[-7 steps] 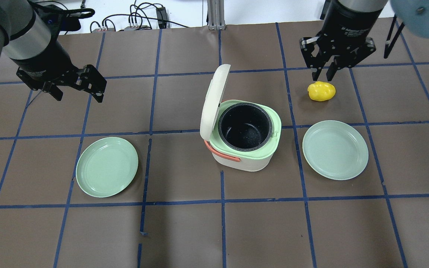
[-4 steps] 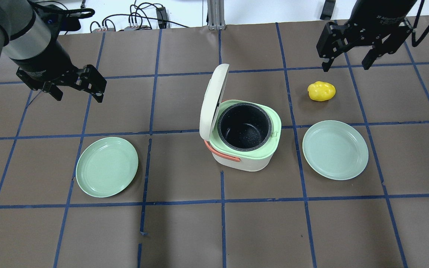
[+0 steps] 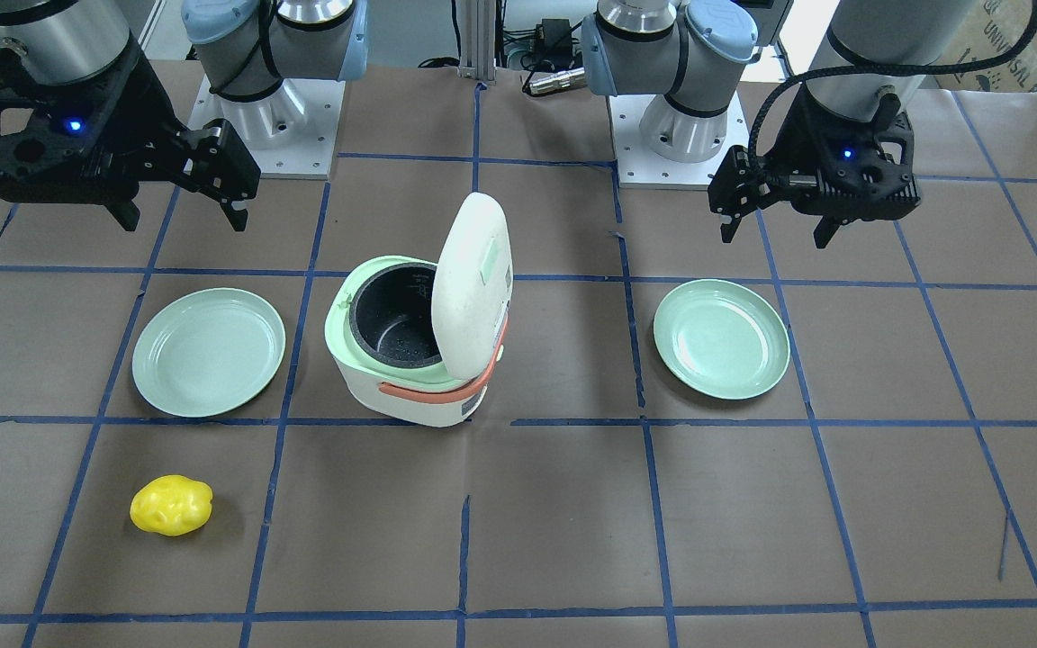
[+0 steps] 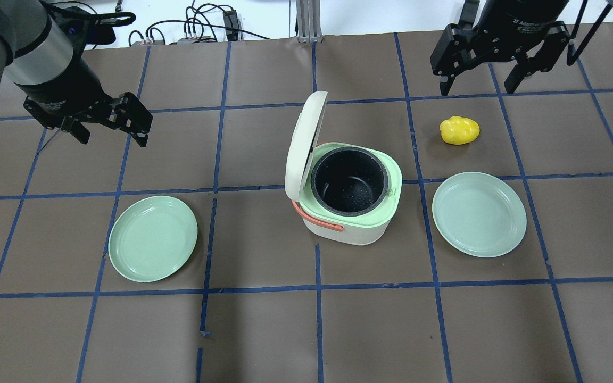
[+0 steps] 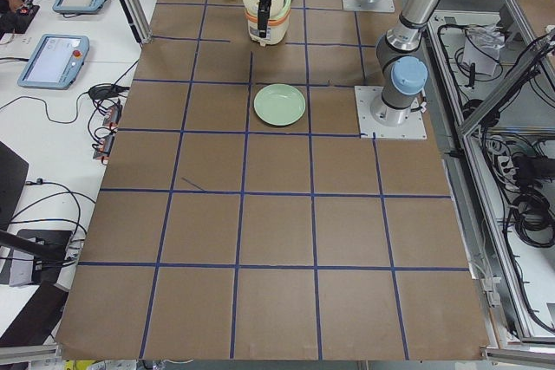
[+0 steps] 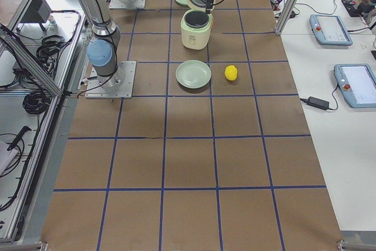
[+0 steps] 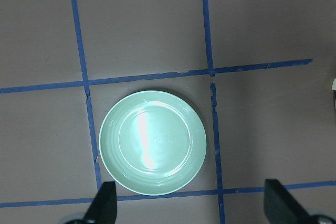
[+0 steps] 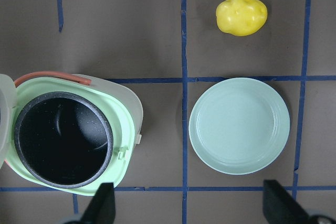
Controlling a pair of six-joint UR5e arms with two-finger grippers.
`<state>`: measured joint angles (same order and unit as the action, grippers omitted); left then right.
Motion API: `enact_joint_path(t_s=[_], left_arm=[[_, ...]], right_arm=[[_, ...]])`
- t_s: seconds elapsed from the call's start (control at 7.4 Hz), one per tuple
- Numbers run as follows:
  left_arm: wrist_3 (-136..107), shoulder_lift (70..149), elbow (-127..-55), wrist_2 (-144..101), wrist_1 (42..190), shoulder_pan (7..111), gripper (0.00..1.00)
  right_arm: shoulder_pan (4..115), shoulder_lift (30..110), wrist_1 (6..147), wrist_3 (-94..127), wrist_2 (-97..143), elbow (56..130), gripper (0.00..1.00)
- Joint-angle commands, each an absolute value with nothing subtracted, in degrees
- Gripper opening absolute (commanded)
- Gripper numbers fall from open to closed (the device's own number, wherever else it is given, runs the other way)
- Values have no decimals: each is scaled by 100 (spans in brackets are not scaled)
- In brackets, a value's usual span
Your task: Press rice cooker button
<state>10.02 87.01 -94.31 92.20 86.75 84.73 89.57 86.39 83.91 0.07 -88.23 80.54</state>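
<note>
The rice cooker (image 4: 349,205) is cream with a mint-green rim and an orange handle, and stands at the table's middle. Its lid (image 4: 304,143) is up, and the black inner pot (image 4: 350,181) is empty. It also shows in the front view (image 3: 410,342) and in the right wrist view (image 8: 68,135), where a small latch tab (image 8: 138,139) juts from the rim. I cannot make out a button. My right gripper (image 4: 477,88) is open and empty, high at the far right. My left gripper (image 4: 112,135) is open and empty at the far left.
A yellow lumpy toy food (image 4: 460,130) lies to the far right of the cooker. One mint-green plate (image 4: 479,214) lies to the cooker's right, another plate (image 4: 152,238) to its left. Cables (image 4: 200,26) lie beyond the table's far edge.
My right gripper has lifted away from the yellow toy food, turned, opened wider and then shifted a little left. The left arm and the cooker have not moved.
</note>
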Motion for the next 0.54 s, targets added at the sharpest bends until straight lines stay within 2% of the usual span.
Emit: enact_joint_path(t_s=[0.0,0.41], left_arm=[[1002,8701,-9431,9220,8675,8473,100],[1002,8701,-9431,9220,8675,8473,100]], right_arm=[[8956,8700,8473,79,-8824,8286,99],[8965,8789,8595,114,-8815,8385,100]])
